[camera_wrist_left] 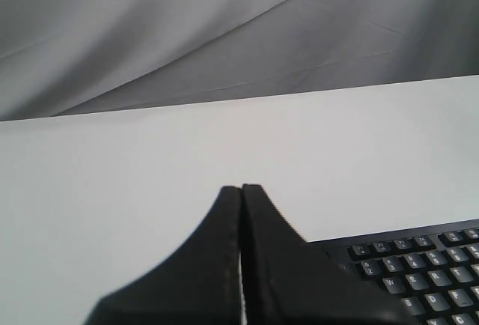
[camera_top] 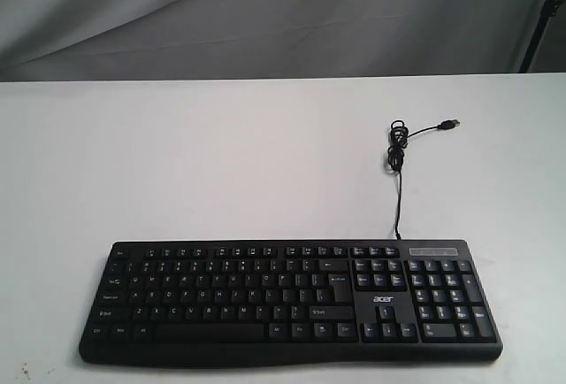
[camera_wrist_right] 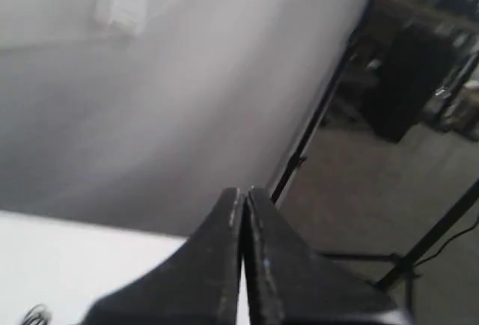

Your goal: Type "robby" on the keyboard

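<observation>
The wide black keyboard [camera_top: 290, 303] with white legends and an "acer" logo lies along the near edge of the white table [camera_top: 221, 163]. Its thin black cable [camera_top: 398, 158] runs back to a coil and a loose USB plug [camera_top: 451, 124]. Neither gripper shows in the exterior view. In the left wrist view my left gripper [camera_wrist_left: 241, 189] is shut with nothing in it, held above the table beside the keyboard's corner [camera_wrist_left: 419, 265]. My right gripper [camera_wrist_right: 242, 190] is shut and empty too, pointing past the table's edge; a bit of the cable [camera_wrist_right: 34, 314] shows.
A grey cloth backdrop [camera_top: 265, 12] hangs behind the table. In the right wrist view a black stand pole [camera_wrist_right: 322, 108] and dark room clutter [camera_wrist_right: 412, 70] lie beyond the table's corner [camera_wrist_right: 90, 265].
</observation>
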`<action>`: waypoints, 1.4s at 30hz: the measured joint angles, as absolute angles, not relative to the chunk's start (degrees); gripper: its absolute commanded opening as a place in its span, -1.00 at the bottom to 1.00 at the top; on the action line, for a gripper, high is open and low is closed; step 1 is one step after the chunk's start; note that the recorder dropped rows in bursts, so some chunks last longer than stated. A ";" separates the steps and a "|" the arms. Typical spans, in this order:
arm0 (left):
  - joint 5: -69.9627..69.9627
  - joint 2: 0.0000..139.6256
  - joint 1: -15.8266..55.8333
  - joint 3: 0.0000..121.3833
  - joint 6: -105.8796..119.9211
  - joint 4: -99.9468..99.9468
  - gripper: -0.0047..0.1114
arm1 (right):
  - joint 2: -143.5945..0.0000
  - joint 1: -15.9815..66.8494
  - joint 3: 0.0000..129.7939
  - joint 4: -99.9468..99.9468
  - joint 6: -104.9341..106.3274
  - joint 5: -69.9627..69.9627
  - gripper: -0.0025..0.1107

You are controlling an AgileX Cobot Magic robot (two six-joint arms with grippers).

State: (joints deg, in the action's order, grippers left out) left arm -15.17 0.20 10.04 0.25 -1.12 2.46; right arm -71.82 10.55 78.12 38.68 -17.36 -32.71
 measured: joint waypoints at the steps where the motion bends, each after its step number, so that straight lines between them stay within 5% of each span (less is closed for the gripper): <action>1: -15.17 0.20 10.04 0.25 -1.12 2.46 -0.92 | -73.48 10.68 80.26 30.07 -9.15 -35.60 -0.96; 9: -15.17 0.20 10.04 0.25 -1.12 2.46 -0.92 | -87.29 12.39 85.91 -30.19 44.37 -50.02 -0.96; 27: -15.17 0.20 10.04 0.25 -1.12 2.46 -0.92 | -114.73 35.13 80.85 -38.27 71.27 -45.70 -0.96; 42: -15.17 0.20 10.04 0.25 -1.12 2.46 -0.92 | -125.60 40.79 91.69 -46.45 77.17 -47.03 -0.96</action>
